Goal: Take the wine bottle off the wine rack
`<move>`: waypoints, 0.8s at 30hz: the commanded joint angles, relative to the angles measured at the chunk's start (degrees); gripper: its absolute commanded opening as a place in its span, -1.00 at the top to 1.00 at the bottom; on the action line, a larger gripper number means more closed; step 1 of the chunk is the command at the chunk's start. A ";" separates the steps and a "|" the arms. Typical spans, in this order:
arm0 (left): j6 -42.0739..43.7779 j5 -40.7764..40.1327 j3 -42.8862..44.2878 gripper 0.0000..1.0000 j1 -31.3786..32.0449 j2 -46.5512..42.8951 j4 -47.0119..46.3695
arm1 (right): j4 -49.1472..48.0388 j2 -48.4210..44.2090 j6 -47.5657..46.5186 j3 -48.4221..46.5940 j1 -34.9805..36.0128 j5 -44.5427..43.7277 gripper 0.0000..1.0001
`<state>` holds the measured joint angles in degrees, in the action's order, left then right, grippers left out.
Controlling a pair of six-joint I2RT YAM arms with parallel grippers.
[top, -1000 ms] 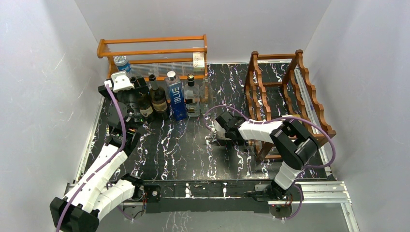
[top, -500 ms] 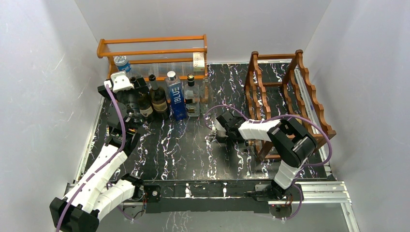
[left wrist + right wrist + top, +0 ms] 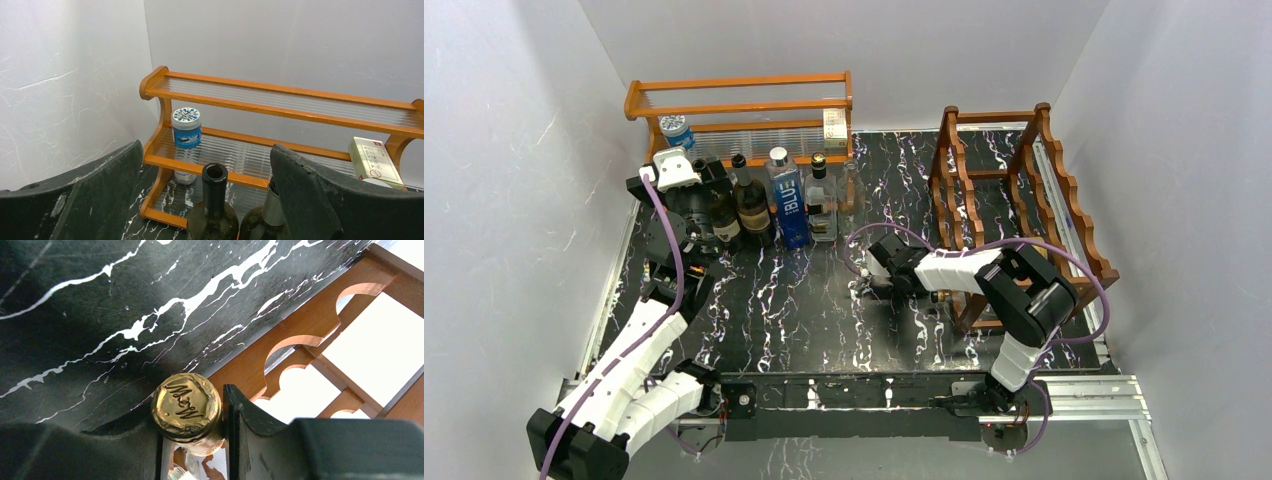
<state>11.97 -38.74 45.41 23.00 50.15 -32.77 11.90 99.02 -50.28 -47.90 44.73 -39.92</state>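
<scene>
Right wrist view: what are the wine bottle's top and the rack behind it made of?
The wine bottle top looks like gold metallic foil: shiny, crinkled, with embossed script. The wine rack looks like reddish-brown wood with a smooth satin finish, cut in scallops; grain is too faint to confirm.

Orange shelf (image 3: 739,82) standing at my eleven o'clock; blue-lidded jar (image 3: 186,127), pale box (image 3: 374,159) sitting inside; bottles (image 3: 752,205) lining front.

White capitals spelling "BLUE" run down a blue bottle (image 3: 791,205) at 11 o'clock in the overhead view. Cursive embossed on the gold foil top of the wine bottle (image 3: 186,405) resembles "Moët". Print on a cream box (image 3: 375,159) is too small to read.
</scene>
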 commanded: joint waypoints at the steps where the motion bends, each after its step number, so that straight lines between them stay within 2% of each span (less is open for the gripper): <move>1: -0.02 0.59 1.00 -0.96 0.17 -0.56 -2.13 | 0.88 -0.31 2.72 -0.13 1.48 2.53 0.36; 8: -0.09 0.56 1.07 -0.96 0.11 -0.63 -2.16 | 1.86 -1.00 3.04 -0.32 3.49 2.83 0.65; 24: -0.07 0.65 1.15 -0.96 0.08 -0.78 -2.04 | 10.99 -1.41 10.04 -9.40 11.66 10.98 0.92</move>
<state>11.94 -38.52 45.41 23.00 50.15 -32.75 20.84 98.63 -46.02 -54.13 52.73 -38.76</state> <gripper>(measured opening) 0.981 0.437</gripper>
